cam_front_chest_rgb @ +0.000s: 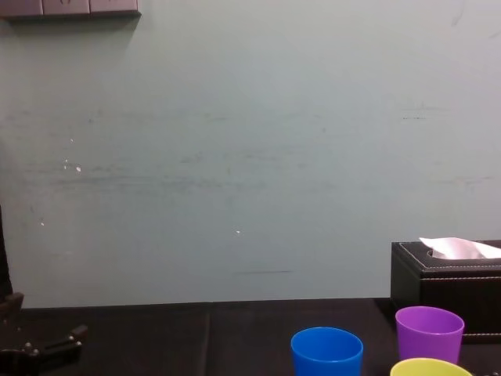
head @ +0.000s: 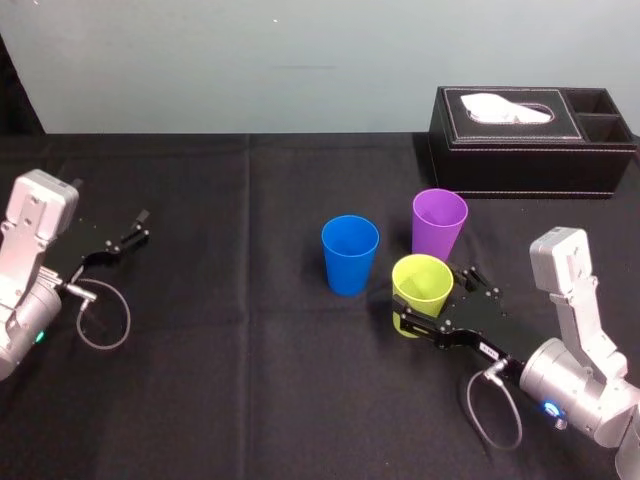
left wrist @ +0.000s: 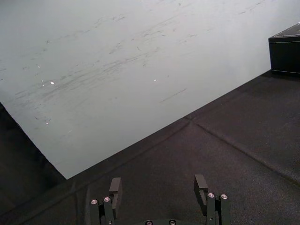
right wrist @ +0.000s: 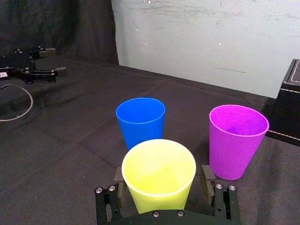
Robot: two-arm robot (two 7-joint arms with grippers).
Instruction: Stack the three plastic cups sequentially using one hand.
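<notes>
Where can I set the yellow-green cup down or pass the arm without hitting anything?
Widest bare cloth lies between the parked left gripper and the blue cup; the strip in front of the blue cup is free too. Crowded on the right: the right gripper, jaws open, straddles the yellow-green cup, purple cup close behind, tissue box beyond.

I see a black tissue box (head: 530,140) at about 2 o'clock on the table, near the far edge. A white tissue (head: 508,108) puffs out of the oval slot in its lid, and two open-topped compartments (head: 592,101) sit at the box's 3 o'clock end. A black cloth (head: 250,400) covers the whole table, with a fold line (head: 249,220) running from 12 towards 6 o'clock. Behind it stands a pale, scuffed wall (head: 300,60). In the chest view I spot grey panels (cam_front_chest_rgb: 70,7) at the wall's 11 o'clock corner
</notes>
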